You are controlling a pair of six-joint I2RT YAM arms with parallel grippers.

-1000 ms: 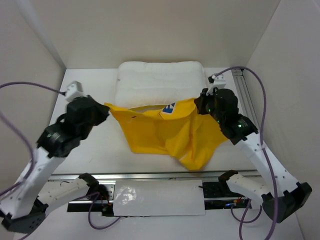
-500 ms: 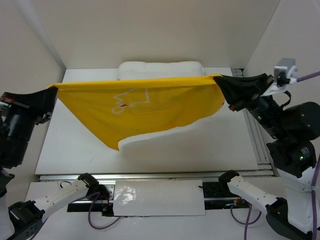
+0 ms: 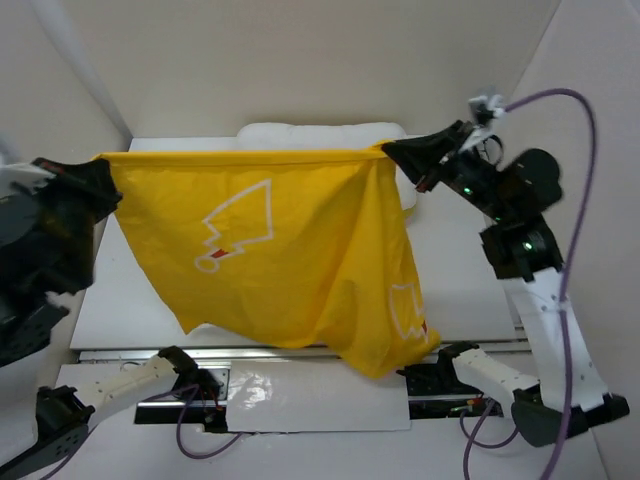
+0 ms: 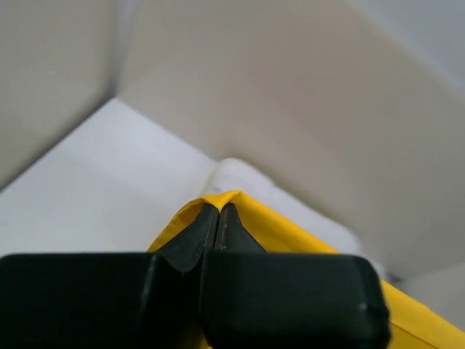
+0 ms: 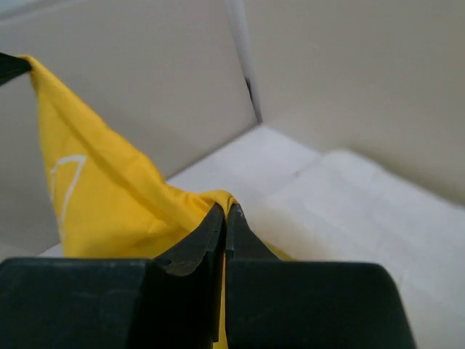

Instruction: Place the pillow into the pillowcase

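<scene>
The yellow pillowcase [image 3: 290,250] hangs stretched in the air between both arms, a white outline print on its face. Its lower right part sags down to the table's front rail. My left gripper [image 3: 103,165] is shut on the left top corner of the pillowcase [image 4: 225,198]. My right gripper [image 3: 388,150] is shut on the right top corner of the pillowcase [image 5: 109,196]. The white pillow [image 3: 320,133] lies at the back of the table, mostly hidden behind the raised cloth; the pillow [image 5: 363,211] also shows beyond the right jaws and the pillow [image 4: 290,196] past the left jaws.
White walls close in the table on the left, back and right. A metal rail [image 3: 250,352] runs along the table's front edge, with the arm bases and cables below it.
Both arms lifted and the left one moved outward, spreading the pillowcase from a slack hang between the grippers into a taut hanging sheet. It now hangs lower and more upright than half a second ago.
</scene>
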